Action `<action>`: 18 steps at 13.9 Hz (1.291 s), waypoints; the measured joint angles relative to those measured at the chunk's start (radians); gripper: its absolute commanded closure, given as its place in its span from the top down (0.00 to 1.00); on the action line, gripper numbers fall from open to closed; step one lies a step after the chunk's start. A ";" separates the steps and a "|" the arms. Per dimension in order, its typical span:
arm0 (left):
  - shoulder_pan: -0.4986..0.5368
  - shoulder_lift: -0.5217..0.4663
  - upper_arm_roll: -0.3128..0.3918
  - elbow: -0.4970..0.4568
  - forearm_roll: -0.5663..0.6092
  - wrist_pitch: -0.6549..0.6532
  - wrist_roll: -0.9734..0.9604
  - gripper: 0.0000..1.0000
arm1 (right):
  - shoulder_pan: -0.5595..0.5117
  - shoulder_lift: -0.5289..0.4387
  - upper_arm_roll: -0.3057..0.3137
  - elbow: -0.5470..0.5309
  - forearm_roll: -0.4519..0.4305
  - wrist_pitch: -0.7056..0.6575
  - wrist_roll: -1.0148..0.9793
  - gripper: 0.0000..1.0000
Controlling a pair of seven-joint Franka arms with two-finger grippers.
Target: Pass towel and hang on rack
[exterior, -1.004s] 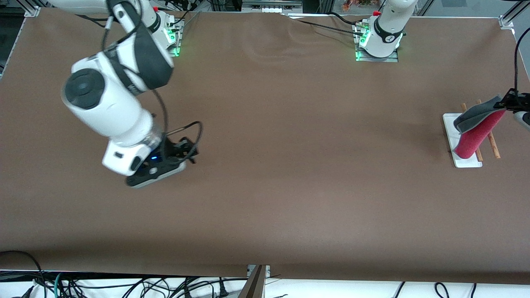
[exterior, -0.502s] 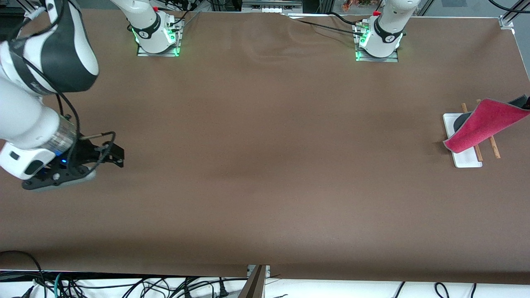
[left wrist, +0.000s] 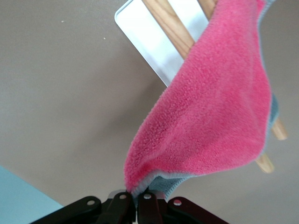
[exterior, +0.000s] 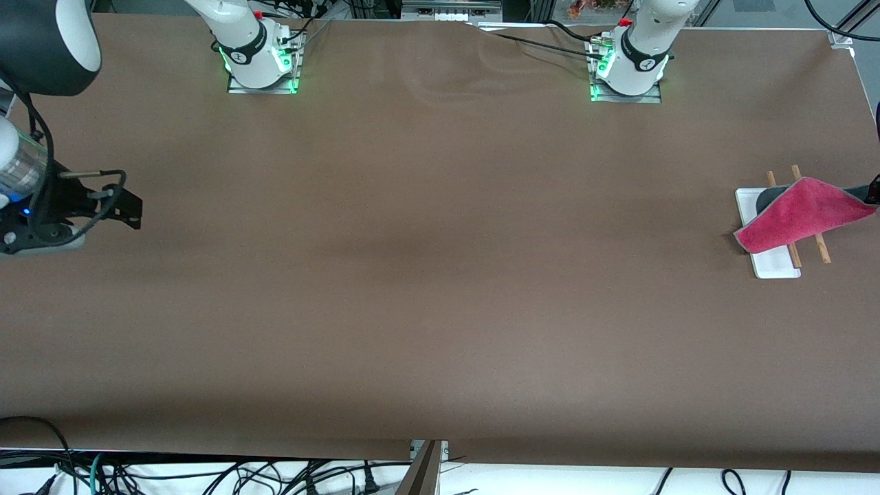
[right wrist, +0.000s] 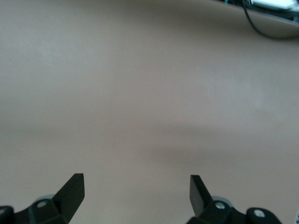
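I'm pinching the towel (left wrist: pixel 215 112) by one corner in my left gripper (left wrist: pixel 135 198); soft and limp, it's draping across the rack (exterior: pixel 777 265). My right gripper (right wrist: pixel 135 186) is moving away, fingers wide.

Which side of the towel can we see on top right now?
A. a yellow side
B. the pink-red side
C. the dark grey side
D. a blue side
B: the towel lies draped over the rack with its pink-red face up, one corner pinched in the left gripper.
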 measured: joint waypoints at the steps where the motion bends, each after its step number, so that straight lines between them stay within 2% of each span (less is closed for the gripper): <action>1: 0.000 0.008 0.003 0.000 0.000 0.014 0.000 1.00 | -0.007 -0.029 -0.004 -0.034 0.000 -0.020 0.000 1.00; 5: 0.003 0.030 0.015 0.003 0.000 0.066 0.023 1.00 | -0.011 -0.105 -0.016 -0.091 0.003 -0.129 0.001 1.00; 9: 0.004 0.012 -0.011 0.037 0.000 0.059 0.040 1.00 | -0.017 -0.115 -0.099 -0.103 0.104 -0.142 -0.080 1.00; 14: -0.001 -0.125 -0.150 0.112 -0.134 -0.154 0.027 1.00 | -0.015 -0.128 -0.099 -0.103 0.120 -0.121 -0.094 1.00; 18: -0.003 -0.148 -0.322 0.172 -0.149 -0.308 -0.203 1.00 | -0.015 -0.149 -0.111 -0.086 0.120 -0.087 -0.095 1.00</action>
